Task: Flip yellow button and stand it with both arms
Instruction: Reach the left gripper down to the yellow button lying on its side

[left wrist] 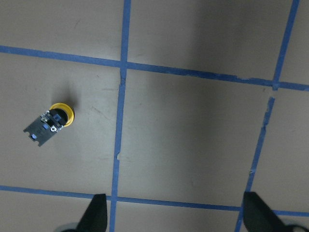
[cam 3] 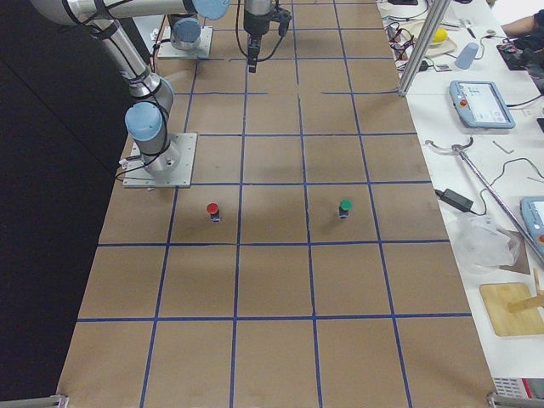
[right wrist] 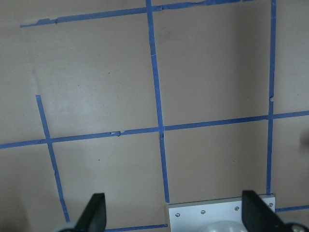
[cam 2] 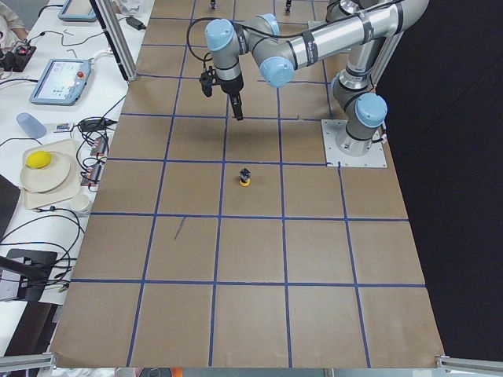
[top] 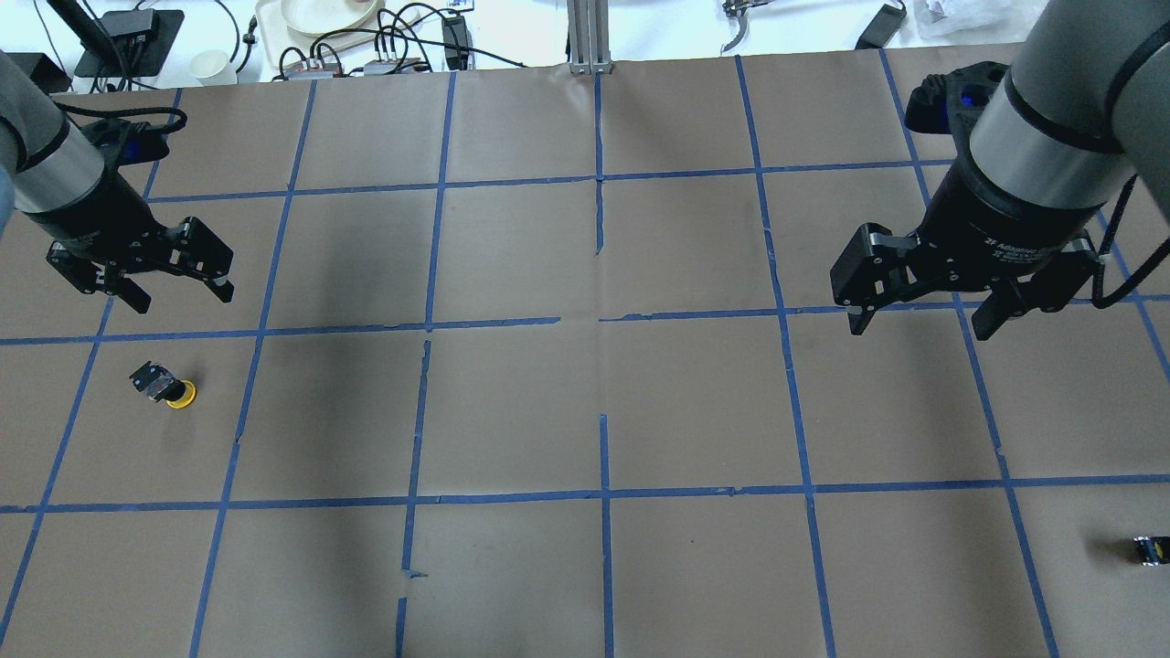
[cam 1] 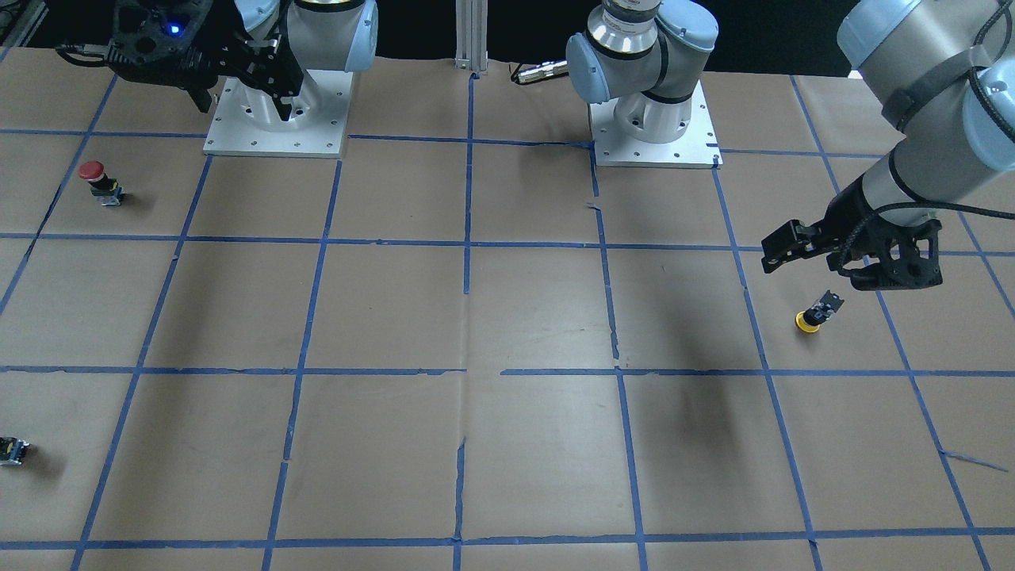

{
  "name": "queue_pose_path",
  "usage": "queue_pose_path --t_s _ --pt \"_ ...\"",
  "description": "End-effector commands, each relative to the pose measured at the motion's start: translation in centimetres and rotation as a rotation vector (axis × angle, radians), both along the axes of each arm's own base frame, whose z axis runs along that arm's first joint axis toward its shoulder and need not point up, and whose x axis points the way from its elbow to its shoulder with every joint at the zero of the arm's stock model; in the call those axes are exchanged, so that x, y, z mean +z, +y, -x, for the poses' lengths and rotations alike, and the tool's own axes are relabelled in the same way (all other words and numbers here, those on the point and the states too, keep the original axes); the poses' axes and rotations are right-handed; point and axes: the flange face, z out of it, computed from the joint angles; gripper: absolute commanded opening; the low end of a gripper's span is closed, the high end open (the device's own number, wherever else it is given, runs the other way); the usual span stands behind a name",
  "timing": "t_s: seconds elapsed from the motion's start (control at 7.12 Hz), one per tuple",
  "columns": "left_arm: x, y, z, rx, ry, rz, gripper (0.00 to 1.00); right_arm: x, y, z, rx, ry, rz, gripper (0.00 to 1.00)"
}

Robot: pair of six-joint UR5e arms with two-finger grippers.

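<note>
The yellow button point(cam 1: 810, 316) rests on the brown paper table with its yellow cap against the surface and its black-and-grey body tilted up. It also shows in the overhead view point(top: 167, 388), the left exterior view point(cam 2: 245, 177) and the left wrist view point(left wrist: 50, 123). My left gripper point(top: 178, 297) is open and empty. It hovers above the table, a short way beyond the button, and also shows in the front view point(cam 1: 817, 268). My right gripper point(top: 921, 322) is open and empty, held high over the table's other side, far from the button.
A red-capped button point(cam 1: 95, 181) stands near the right arm's base plate point(cam 1: 277, 127). A tiny black-and-yellow block point(top: 1150, 550) lies at the right edge. A green-capped button point(cam 3: 345, 207) stands in the right exterior view. Blue tape lines grid the paper.
</note>
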Motion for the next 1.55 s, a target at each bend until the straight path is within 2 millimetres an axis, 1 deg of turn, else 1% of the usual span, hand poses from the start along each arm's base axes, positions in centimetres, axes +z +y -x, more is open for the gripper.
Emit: queue_pose_path --t_s 0.0,0.14,0.28,0.42,0.56,0.7,0.84,0.98,1.12,1.26,1.4 --pt "-5.2 1.4 -4.8 -0.207 -0.042 0.049 0.98 -0.2 0.1 0.0 -0.012 0.000 -0.005 1.00" --pt "-8.4 2.3 -7.2 -0.216 -0.048 0.064 0.99 -0.2 0.1 0.0 -0.013 0.000 -0.005 1.00" --pt "-11.0 3.1 -8.5 -0.399 -0.010 0.041 0.99 -0.3 0.1 0.0 -0.010 -0.002 -0.010 1.00" --pt "-12.2 2.9 -9.5 -0.588 0.012 0.037 0.99 -0.3 0.1 0.0 -0.008 -0.002 -0.011 1.00" --pt "-13.1 3.2 -9.8 -0.776 0.052 0.024 0.99 -0.4 0.2 0.0 -0.006 0.000 -0.013 1.00" --pt "-13.4 2.4 -10.4 -0.950 0.056 0.031 0.98 -0.6 0.2 0.0 -0.012 0.001 -0.017 1.00" --pt "-13.9 1.8 -10.9 -0.987 0.012 0.054 0.93 -0.6 0.2 0.0 -0.012 0.001 -0.017 1.00" --pt "-14.2 1.7 -11.0 -1.048 0.009 0.048 0.93 -0.6 0.1 0.0 -0.011 0.002 -0.016 1.00" --pt "-14.5 2.0 -10.9 -1.063 0.016 0.041 0.83 -0.5 0.2 0.0 -0.012 0.001 -0.013 1.00" --pt "-14.5 2.0 -10.9 -1.065 0.014 0.036 0.75 -0.6 0.2 0.0 -0.012 0.003 -0.014 1.00" --pt "-14.4 2.0 -10.9 -1.070 0.013 0.035 0.54 -0.5 0.1 0.0 -0.011 0.001 -0.008 1.00"
